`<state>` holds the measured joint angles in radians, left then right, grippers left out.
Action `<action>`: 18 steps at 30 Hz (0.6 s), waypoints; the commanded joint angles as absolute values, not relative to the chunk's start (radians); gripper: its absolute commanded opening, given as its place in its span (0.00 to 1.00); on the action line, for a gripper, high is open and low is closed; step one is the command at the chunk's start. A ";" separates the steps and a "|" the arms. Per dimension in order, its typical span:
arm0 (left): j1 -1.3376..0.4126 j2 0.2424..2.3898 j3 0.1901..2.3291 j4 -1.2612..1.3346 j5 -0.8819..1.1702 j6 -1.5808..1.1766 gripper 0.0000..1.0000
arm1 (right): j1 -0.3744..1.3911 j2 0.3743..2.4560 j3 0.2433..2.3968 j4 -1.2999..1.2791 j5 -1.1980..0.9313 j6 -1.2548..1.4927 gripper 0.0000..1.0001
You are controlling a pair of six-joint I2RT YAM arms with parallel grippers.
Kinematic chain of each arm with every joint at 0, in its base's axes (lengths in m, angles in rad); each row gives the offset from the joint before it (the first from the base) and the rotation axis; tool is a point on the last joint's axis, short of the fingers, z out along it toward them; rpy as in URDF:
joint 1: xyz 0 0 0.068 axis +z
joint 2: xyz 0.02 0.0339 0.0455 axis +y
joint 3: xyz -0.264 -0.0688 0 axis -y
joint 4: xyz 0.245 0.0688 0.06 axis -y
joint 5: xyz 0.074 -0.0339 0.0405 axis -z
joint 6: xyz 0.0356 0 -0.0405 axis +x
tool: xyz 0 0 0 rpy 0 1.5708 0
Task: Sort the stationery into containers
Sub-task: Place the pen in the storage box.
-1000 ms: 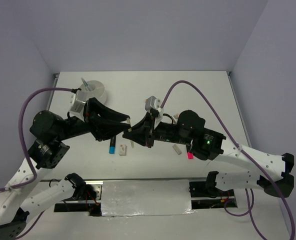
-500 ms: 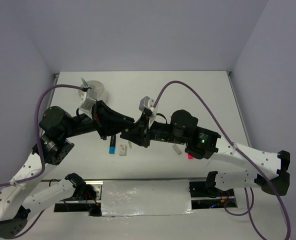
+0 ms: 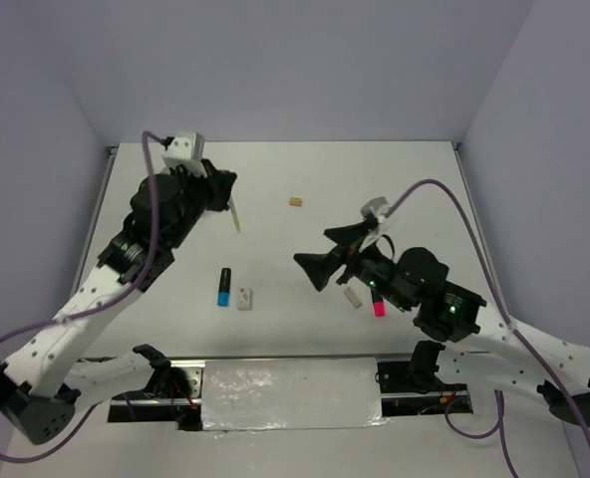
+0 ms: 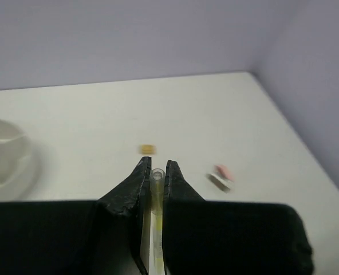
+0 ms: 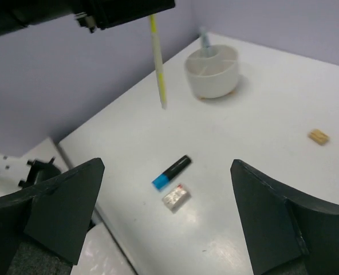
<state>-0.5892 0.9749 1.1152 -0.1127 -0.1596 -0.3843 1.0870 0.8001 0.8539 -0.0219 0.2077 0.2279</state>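
Most of the table [image 3: 395,189] lay between the right arm [image 3: 444,309] and the white cup [image 5: 212,71] at its far left, so the left arm [image 3: 160,214] was nearer. Left tool [image 4: 156,167] was clamped on the thin yellow-green stick [image 5: 157,63], hanging near upright, tip down, the cup just to its left and farther; right tool [image 3: 315,254] gaped empty

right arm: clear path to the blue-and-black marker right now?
Probably yes. The right hand is open and empty; the marker lies flat with only a small eraser beside it, and the left hand, gripping the yellow stick, is far back.
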 commanded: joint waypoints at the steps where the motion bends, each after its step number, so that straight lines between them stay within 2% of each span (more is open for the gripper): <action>1: -0.491 1.133 1.202 -0.011 -0.544 -0.269 0.00 | 1.068 0.657 0.793 0.008 0.408 0.281 1.00; 5: -0.291 1.262 1.203 0.303 -0.574 -0.232 0.00 | 1.066 0.575 0.766 -0.054 0.385 0.281 1.00; 9: -0.175 1.444 1.280 0.431 -0.540 -0.215 0.00 | 1.066 0.545 0.735 -0.101 0.351 0.275 1.00; 14: -0.104 1.603 1.316 0.566 -0.462 -0.203 0.00 | 1.063 0.543 0.721 -0.114 0.341 0.229 1.00; 18: -0.098 1.709 1.335 0.644 -0.483 -0.170 0.00 | 1.062 0.577 0.738 -0.086 0.307 0.178 1.00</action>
